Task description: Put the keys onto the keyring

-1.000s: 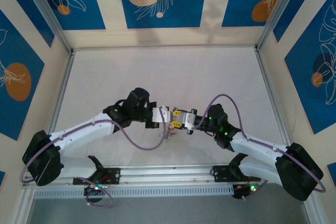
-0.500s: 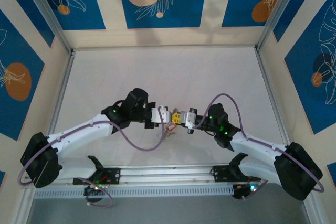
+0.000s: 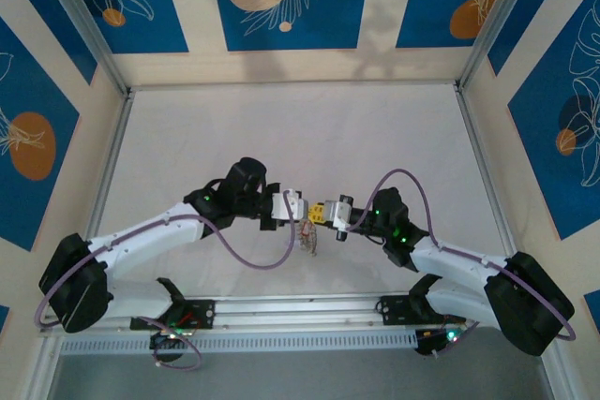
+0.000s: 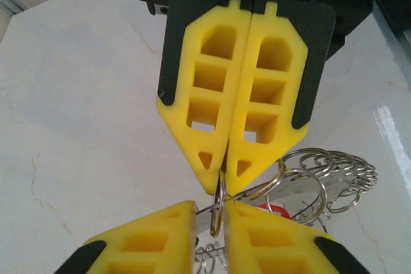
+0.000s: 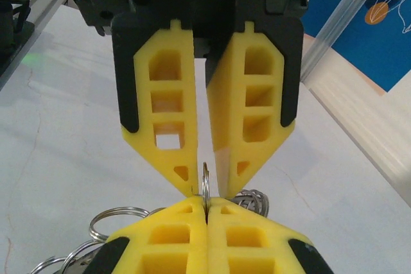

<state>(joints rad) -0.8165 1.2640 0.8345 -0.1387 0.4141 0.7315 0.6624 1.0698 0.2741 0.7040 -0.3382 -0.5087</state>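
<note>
1. The keyring (image 4: 343, 174) is off the tabletop (image 3: 281, 128), a cluster of wire loops hanging where the two hands meet. One loop stands edge-on right at the fingertips.
2. The keys hang with it. We can make out one red-headed key (image 4: 273, 211) just beside the loops. Whether it is fully threaded on, we cannot tell.
3. The right hand (image 5: 205, 206) is pressed together, pinching that edge-on loop.
4. The left hand (image 5: 207, 187) faces it tip to tip. Its fingers are slightly apart, and the loop passes through the gap with no clear contact.
5. From above, the hanging bunch (image 3: 308, 237) has shifted a little toward the right arm's side over the last second. The red spot is at about the same height as half a second ago.
6. The left hand (image 3: 298, 210) and right hand (image 3: 323, 215) have stayed nose to nose. We judge this is fine threading work in progress, not a finished step.
</note>
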